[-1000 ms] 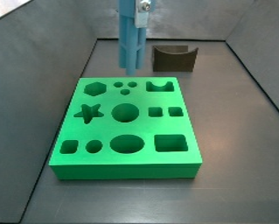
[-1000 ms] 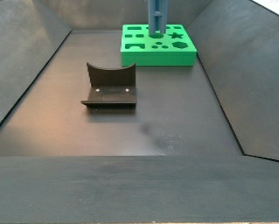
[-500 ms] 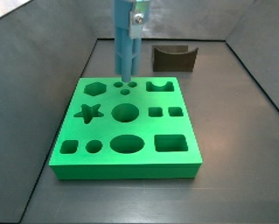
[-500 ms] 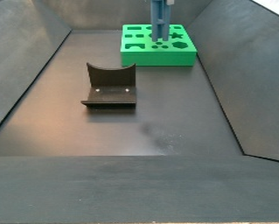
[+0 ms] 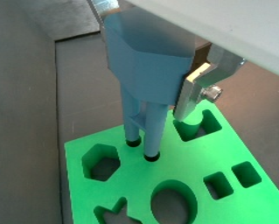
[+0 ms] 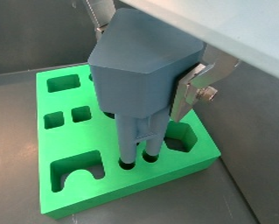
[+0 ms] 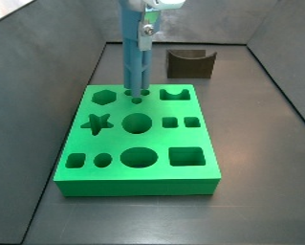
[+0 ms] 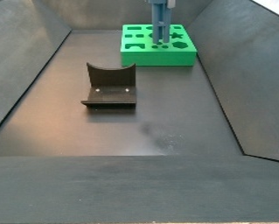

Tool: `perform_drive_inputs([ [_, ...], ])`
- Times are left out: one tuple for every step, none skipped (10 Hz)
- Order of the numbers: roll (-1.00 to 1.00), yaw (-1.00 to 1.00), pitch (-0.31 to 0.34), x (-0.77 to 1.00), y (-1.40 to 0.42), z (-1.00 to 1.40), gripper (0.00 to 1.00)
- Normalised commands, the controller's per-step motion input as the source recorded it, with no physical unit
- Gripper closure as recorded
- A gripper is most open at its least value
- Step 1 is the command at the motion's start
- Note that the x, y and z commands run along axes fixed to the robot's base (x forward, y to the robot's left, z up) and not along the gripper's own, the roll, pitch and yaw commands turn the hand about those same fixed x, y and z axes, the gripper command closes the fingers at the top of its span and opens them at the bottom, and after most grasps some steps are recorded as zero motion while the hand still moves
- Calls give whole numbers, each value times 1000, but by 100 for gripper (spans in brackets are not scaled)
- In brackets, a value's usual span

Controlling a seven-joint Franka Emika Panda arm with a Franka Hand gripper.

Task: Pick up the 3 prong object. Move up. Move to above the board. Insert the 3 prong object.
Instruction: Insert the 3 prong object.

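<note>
While its head is clamped in the pincer (image 5: 165, 74), the 3 prong object (image 7: 134, 57) stands upright over the far part of the board (image 7: 78, 177), with its thin prongs (image 5: 142, 136) still just above the three small holes (image 6: 136, 163). It is held vertical, I judge, so that all prongs meet their holes together and do not bend. One silver finger (image 6: 195, 87) presses flat on the side of the head. Insertion looks not yet begun, since all of the prongs' length shows above the green surface. Behind the board, well apart, stands the dark fixture (image 8: 108, 85).
</note>
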Motion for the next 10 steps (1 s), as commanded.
perform_drive_inputs([
  [0, 66, -27, 0, 0, -94, 100],
  [0, 54, -23, 0, 6, -151, 100],
  [1, 60, -21, 0, 0, -157, 100],
  [0, 89, -29, 0, 0, -137, 100],
  [-20, 49, -36, 66, -14, -123, 100],
  [-11, 66, -33, 94, 0, -140, 100],
  [0, 60, -11, 63, 0, -120, 100],
  [0, 66, 0, 49, 0, -106, 100],
  [0, 71, -3, 11, 0, -114, 100],
  [7, 77, 0, 11, 29, -94, 100],
])
